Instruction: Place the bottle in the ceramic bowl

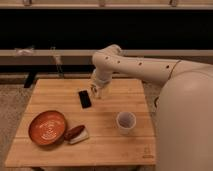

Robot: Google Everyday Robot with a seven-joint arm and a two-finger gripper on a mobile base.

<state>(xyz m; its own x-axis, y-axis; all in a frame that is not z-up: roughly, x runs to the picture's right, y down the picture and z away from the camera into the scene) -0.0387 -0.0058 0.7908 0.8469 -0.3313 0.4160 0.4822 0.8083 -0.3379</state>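
The ceramic bowl (47, 127), orange-brown with rings inside, sits at the table's front left. A slim whitish thing (81, 137), which looks like the bottle, lies just right of the bowl. A brown oblong thing (73, 132) lies against it and partly covers it. My gripper (97, 90) hangs over the back middle of the table, just right of a flat black slab (84, 98). It is well away from the bowl and the bottle. I see nothing clearly held in it.
A small white cup (125, 121) stands at the right middle of the wooden table (115, 147). My white arm (145, 65) reaches in from the right. A dark shelf and rail run behind the table.
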